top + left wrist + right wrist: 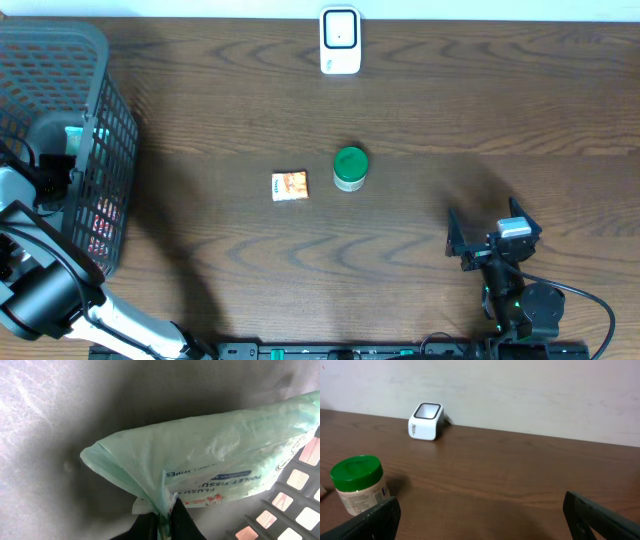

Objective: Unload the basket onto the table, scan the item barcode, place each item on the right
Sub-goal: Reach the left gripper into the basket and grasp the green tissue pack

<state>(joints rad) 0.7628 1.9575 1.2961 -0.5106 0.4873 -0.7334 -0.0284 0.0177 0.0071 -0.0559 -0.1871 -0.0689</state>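
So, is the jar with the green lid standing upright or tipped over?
Upright: the jar stands on its base, green lid on top.

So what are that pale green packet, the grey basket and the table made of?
The wipes packet: soft plastic film, slightly glossy; it creases and has a crimped end seam. The basket: looks like moulded grey plastic, an open lattice of square holes. The table: dark brown wood grain, matte; solid wood or laminate, can't tell.
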